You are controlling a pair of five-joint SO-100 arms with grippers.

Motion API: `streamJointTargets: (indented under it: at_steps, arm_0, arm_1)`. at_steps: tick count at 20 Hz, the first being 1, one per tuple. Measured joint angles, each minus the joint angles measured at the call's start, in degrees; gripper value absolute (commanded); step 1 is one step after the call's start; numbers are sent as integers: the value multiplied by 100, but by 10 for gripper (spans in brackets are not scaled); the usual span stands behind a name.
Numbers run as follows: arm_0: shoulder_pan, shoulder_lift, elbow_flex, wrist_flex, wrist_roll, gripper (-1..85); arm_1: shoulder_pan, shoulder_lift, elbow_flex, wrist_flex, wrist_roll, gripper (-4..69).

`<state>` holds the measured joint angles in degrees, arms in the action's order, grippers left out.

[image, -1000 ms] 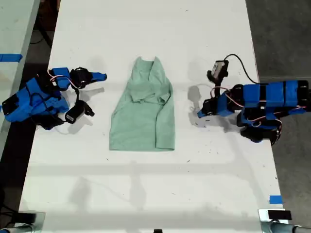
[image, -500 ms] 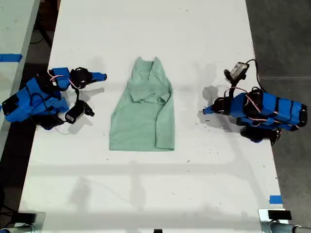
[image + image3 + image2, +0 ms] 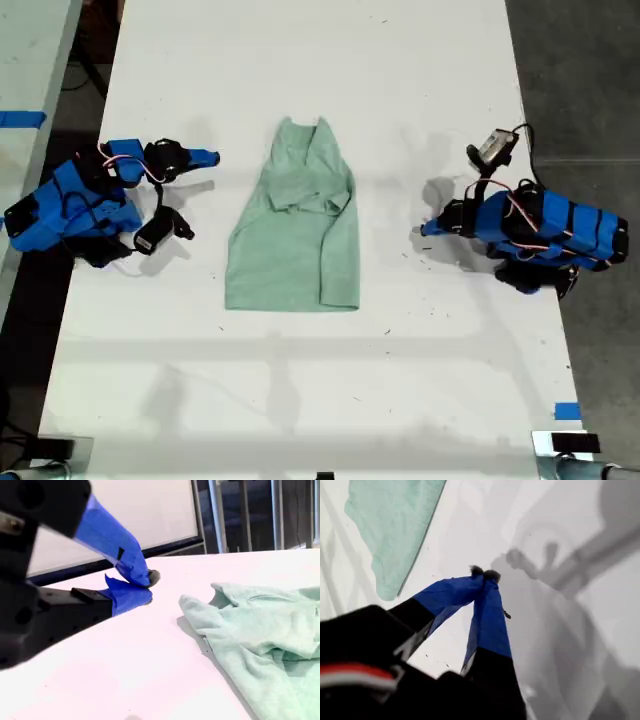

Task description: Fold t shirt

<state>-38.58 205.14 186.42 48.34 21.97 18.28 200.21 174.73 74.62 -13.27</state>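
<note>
The pale mint-green t shirt (image 3: 295,235) lies flat mid-table in the exterior view, narrow neck end far, wide hem near, its sleeves folded inward over the body. My first gripper (image 3: 427,229) rests at the exterior view's right, about a hand's width from the shirt. Its blue jaws are shut with nothing between them (image 3: 485,573), and a shirt edge (image 3: 390,525) lies beyond. My second gripper (image 3: 208,157) lies low on the table at the exterior view's left, pointing at the neck end. It is shut and holds nothing (image 3: 147,585), with the t shirt (image 3: 260,640) close beside it.
The white table (image 3: 300,400) runs past both arms. A blue tape mark (image 3: 567,411) and a black clamp (image 3: 575,442) sit near its corner at the exterior view's lower right. A second table with blue tape (image 3: 20,118) stands at the exterior view's left.
The first arm has drawn back from the shirt toward the exterior view's right and folded lower, then settled. The second arm and the shirt have not moved.
</note>
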Motion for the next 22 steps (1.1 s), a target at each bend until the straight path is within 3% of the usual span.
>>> streamJointTargets:
  at_steps: [22]
  arm_0:
    - [0,0,0,0,0,-1]
  arm_1:
    - [18,0,0,35,149,-13]
